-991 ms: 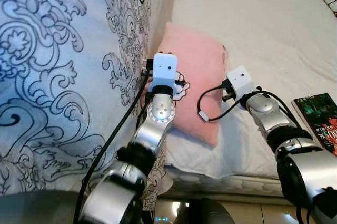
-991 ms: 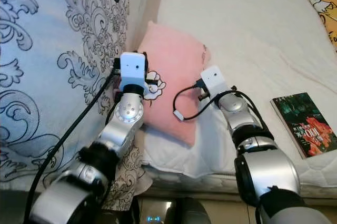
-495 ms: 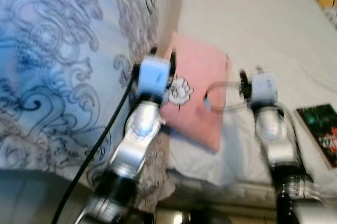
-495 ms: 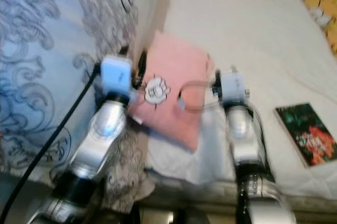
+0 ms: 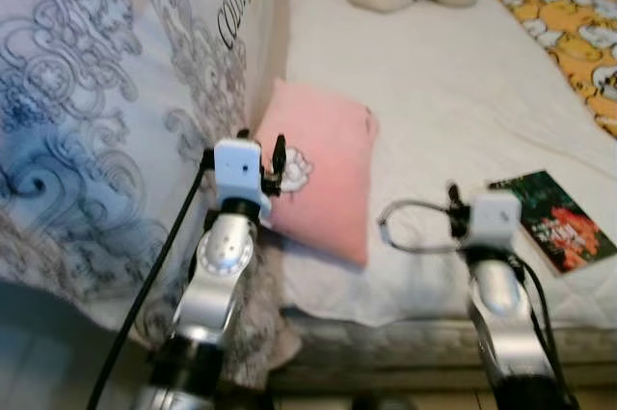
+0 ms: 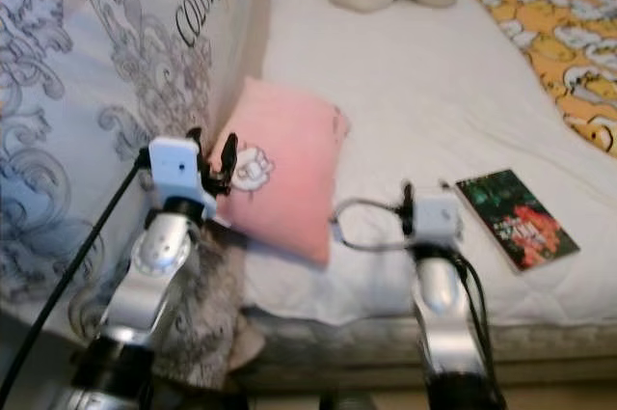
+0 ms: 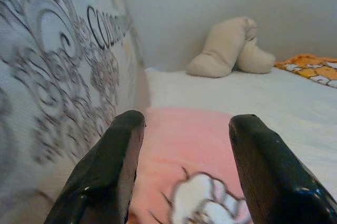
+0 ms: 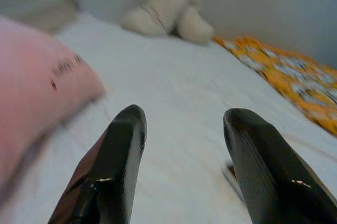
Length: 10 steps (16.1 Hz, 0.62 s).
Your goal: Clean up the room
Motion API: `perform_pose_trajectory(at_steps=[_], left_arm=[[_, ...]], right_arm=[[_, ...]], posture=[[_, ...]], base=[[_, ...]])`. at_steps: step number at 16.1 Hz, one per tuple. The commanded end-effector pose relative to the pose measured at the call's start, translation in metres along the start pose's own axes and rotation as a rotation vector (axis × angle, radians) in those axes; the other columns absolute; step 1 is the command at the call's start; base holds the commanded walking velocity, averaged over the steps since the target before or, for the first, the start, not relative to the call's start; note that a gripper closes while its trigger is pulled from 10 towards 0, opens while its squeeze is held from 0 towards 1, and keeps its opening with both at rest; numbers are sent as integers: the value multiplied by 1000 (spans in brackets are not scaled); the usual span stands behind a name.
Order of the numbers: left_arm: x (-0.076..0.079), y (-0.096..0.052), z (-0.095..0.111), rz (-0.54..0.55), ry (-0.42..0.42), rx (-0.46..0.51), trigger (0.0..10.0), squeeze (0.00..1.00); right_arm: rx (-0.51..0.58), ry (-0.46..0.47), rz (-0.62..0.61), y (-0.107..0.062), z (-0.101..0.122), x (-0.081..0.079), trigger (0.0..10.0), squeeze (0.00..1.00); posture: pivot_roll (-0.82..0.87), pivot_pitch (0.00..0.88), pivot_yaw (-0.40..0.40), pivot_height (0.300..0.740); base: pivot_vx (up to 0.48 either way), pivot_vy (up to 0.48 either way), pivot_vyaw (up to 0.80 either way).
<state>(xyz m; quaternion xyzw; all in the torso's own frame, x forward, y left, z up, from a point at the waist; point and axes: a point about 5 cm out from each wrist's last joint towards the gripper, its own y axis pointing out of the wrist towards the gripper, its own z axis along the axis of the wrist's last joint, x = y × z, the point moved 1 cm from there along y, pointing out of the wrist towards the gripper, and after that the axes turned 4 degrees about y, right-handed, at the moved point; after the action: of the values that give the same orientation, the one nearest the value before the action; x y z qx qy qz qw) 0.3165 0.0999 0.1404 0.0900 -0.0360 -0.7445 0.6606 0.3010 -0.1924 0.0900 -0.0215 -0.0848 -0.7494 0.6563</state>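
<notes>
Left gripper jaws spread by pink pillow; right gripper open by book

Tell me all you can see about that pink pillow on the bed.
The pink pillow is a small, soft-looking rectangular cushion of plush fabric with a white cartoon patch near one corner and small dark lettering by another edge. It lies on the white sheet, its left side against the patterned blue-grey quilt. The left gripper, open, is at the patch end.
</notes>
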Motion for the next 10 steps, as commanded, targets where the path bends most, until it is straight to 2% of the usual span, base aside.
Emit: perform_pose_trajectory(at_steps=[1, 6, 10], left_arm=[[5, 2, -7, -8, -20, -46, 10000, 0], [2, 5, -11, 4, -19, -62, 10000, 0], [-2, 6, -15, 13, -16, -73, 10000, 0]], right_arm=[[10, -14, 9, 3, 4, 1, 10000, 0], [-13, -29, 65, 10, 3, -9, 10000, 0], [-30, -32, 70, 9, -1, -10, 10000, 0]], posture=[[-156, 0, 41, 740], [-152, 0, 48, 740], [-157, 0, 49, 740]], base=[[0, -439, 0], [0, -439, 0], [0, -440, 0]])
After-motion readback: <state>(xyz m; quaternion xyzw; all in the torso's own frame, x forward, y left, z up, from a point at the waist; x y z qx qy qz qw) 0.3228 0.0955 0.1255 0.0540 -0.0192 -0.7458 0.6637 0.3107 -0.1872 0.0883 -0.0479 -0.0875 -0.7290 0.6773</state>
